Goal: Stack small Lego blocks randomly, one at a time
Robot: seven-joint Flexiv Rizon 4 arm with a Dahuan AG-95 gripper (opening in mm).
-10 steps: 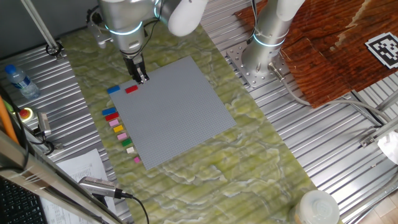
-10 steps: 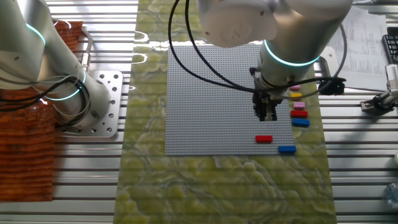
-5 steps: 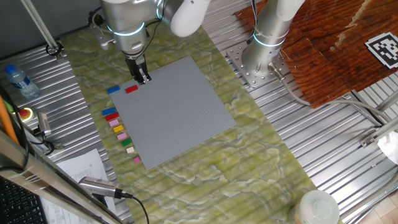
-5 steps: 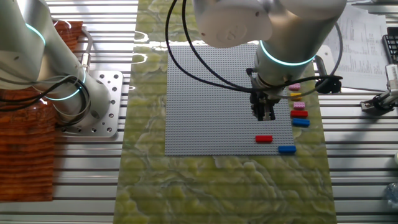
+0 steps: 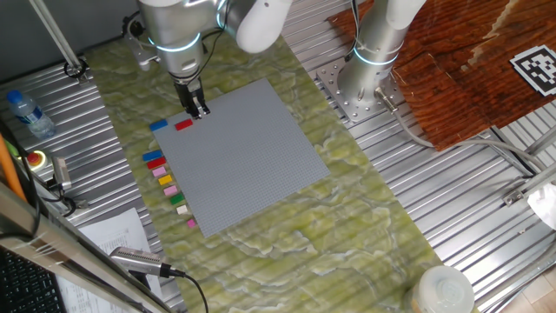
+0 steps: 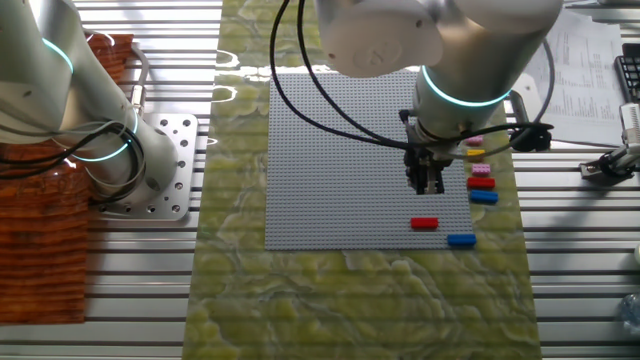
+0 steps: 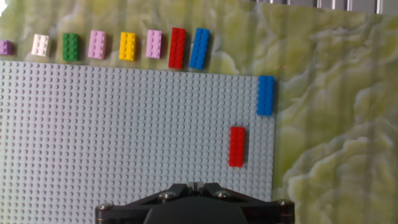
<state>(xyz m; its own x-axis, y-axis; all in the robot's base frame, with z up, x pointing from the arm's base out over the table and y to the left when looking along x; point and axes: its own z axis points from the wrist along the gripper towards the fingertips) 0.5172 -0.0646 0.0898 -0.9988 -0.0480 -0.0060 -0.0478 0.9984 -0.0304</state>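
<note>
My gripper [image 5: 199, 111] hangs just above the grey baseplate [image 5: 252, 165] near its corner, with its jaws shut and nothing between them. It also shows in the other fixed view [image 6: 428, 188] and at the bottom edge of the hand view [image 7: 194, 185]. A red brick [image 7: 237, 147] sits on the plate just ahead of the fingers, also seen from the table cameras [image 5: 183, 124] [image 6: 425, 224]. A blue brick [image 7: 265, 95] lies at the plate's edge. A row of small bricks [image 7: 127, 46], blue, red, pink, yellow, green and whitish, lies on the mat beside the plate.
A second arm's base [image 5: 365, 78] stands on the metal table beyond the plate. A water bottle [image 5: 24, 111], a red button [image 5: 36, 159], papers and a microphone [image 5: 139, 259] lie off the green mat [image 5: 330, 226]. A brown cloth [image 5: 469, 61] covers the far corner.
The gripper has shifted only a few pixels over the same spot. The bricks have not moved.
</note>
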